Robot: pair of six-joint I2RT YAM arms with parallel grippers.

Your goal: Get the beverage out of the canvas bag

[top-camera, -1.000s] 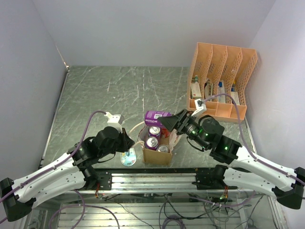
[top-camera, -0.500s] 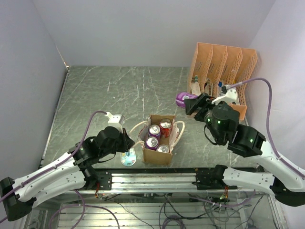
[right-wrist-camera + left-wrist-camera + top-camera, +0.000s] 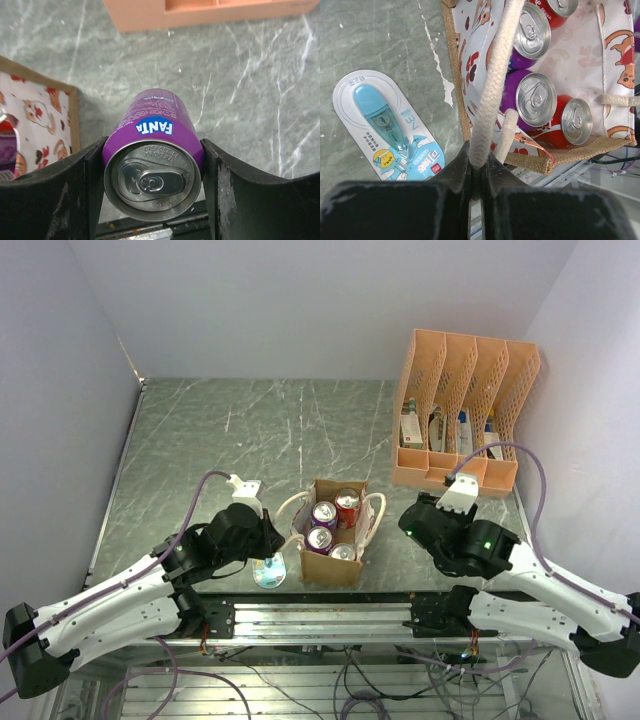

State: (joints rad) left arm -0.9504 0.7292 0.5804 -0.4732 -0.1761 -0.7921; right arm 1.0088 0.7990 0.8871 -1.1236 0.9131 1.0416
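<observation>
from the left wrist, the left gripper is seen pinched shut on a white rope handle of the canvas bag. if the handle is tugged hard, the bag can be tipped and the cans inside spilled.

from the right wrist, a purple can is held tight by the right gripper, outside the bag and just beside it. if it is let go too high, it may be dropped and rolled away.

from above, that can is probably hidden under the right arm. the green marbled table is boxed in by pale walls, and an orange file rack is kept at the back right.
</observation>
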